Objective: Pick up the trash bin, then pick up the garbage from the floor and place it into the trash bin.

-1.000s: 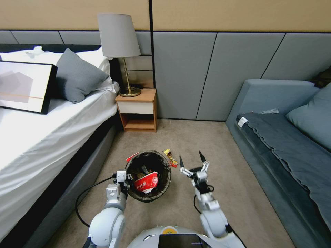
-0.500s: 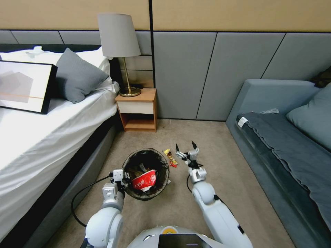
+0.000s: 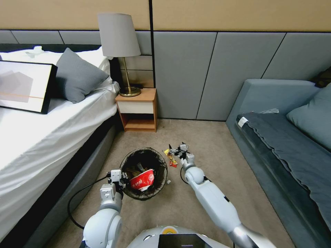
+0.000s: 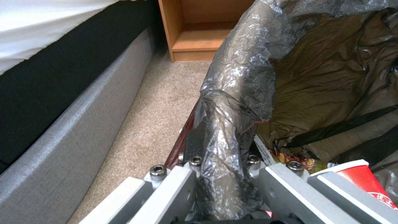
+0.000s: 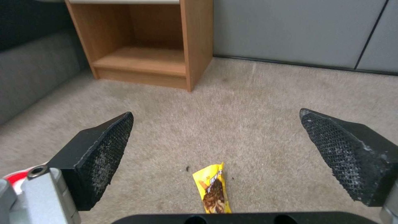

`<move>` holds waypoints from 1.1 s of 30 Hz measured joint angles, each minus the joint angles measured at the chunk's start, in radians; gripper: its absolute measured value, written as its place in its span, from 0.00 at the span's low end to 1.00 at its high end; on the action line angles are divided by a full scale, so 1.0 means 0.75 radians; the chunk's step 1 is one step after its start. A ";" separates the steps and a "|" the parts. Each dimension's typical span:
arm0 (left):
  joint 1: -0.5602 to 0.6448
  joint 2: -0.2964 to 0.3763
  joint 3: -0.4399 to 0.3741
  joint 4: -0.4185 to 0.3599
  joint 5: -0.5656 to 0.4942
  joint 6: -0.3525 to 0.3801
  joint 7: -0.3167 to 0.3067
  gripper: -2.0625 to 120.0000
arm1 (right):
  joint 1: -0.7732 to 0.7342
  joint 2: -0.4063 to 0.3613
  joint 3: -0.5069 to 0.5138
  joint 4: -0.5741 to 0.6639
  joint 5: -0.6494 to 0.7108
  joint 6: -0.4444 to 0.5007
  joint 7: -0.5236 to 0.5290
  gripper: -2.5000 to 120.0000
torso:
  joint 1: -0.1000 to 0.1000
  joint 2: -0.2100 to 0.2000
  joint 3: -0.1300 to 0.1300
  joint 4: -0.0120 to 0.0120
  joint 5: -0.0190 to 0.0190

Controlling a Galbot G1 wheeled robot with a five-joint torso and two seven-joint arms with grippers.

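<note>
Reaching forward, the right gripper (image 3: 176, 148), jaws spread, now straddles the yellow crinkly snack wrapper (image 5: 213, 189); the left gripper (image 3: 119, 178) pinches the black-lined trash bin's (image 3: 144, 172) rim.

Right claw (image 3: 176, 148) over yellow wrapper (image 3: 168, 154)

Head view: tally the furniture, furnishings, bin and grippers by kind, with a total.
Bed: 1
Nightstand: 1
Table lamp: 1
Sofa: 1
Cushions: 2, grey cushion on the bed, blue-grey cushion on the sofa
Framed picture: 1
Trash bin: 1
Grippers: 2, left gripper shut on the bin's rim, right gripper open
Total: 10
</note>
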 joint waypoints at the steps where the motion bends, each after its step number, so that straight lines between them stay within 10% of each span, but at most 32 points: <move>1: 0.002 0.000 0.002 0.000 0.002 -0.001 0.000 0.02 | 0.030 0.010 -0.009 -0.046 0.001 -0.004 -0.004 0.84 | 0.000 0.000 0.000 0.0003 0.0001; 33: 0.024 -0.006 0.050 0.026 0.075 -0.001 0.005 0.02 | 0.296 0.185 0.068 -0.725 -0.221 -0.183 -0.227 0.84 | 0.000 0.000 0.000 0.0000 0.0000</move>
